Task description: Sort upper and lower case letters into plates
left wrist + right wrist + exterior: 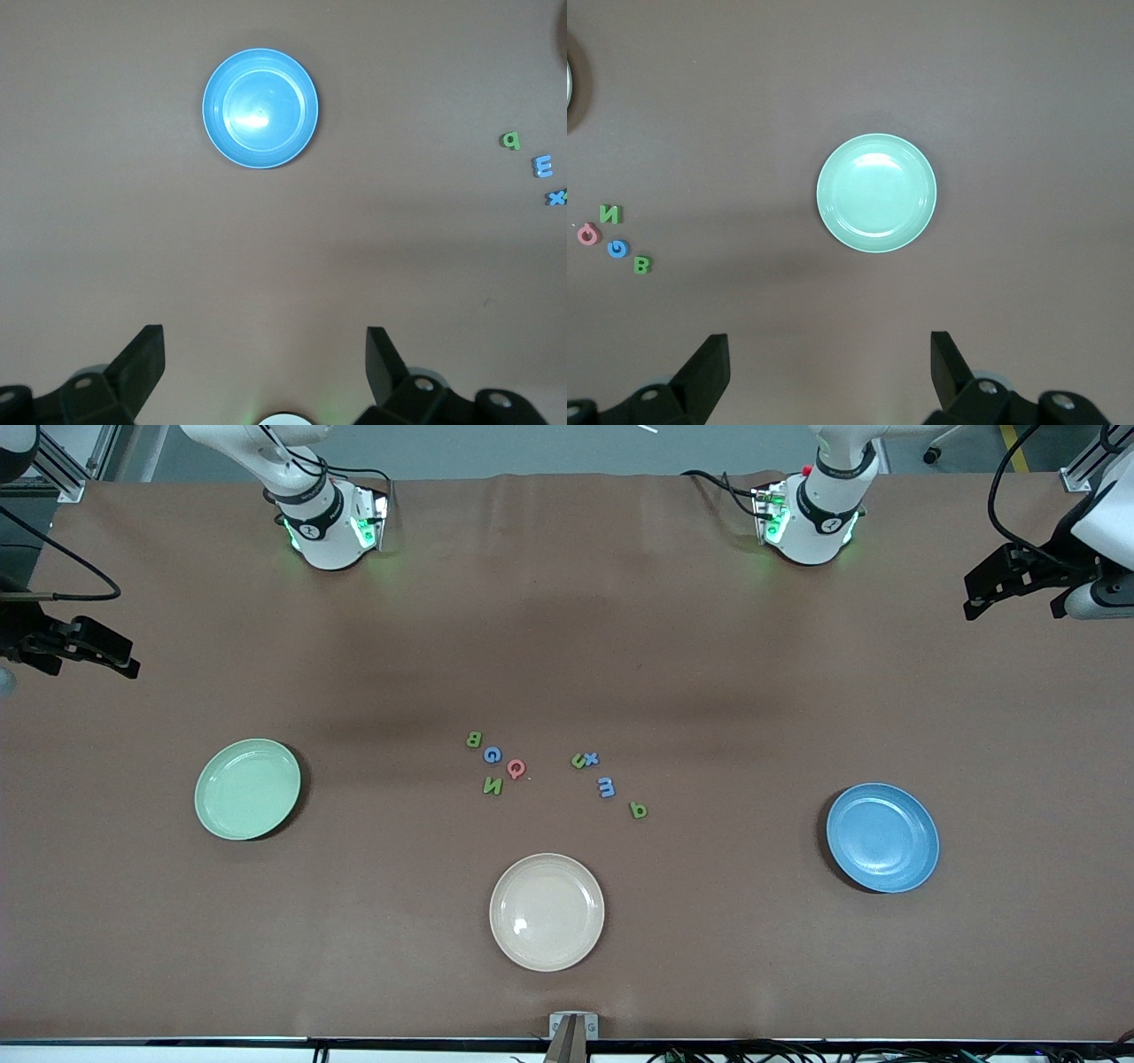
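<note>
The letters lie mid-table: capitals B (473,739), G (492,755), Q (516,768) and N (493,786) in one cluster, small u (578,761), x (591,758), m (606,786) and p (638,810) in another. The mint plate (247,788) (876,193) sits toward the right arm's end, the blue plate (882,837) (260,108) toward the left arm's end. Neither plate holds anything. My left gripper (1014,589) (266,363) hangs open high over its end of the table. My right gripper (89,657) (830,363) hangs open over the other end. Both are far from the letters.
A cream plate (547,911) with nothing on it lies nearer the front camera than the letters. Both arm bases (328,522) (811,518) stand at the table's back edge. A small bracket (573,1027) sits at the front edge.
</note>
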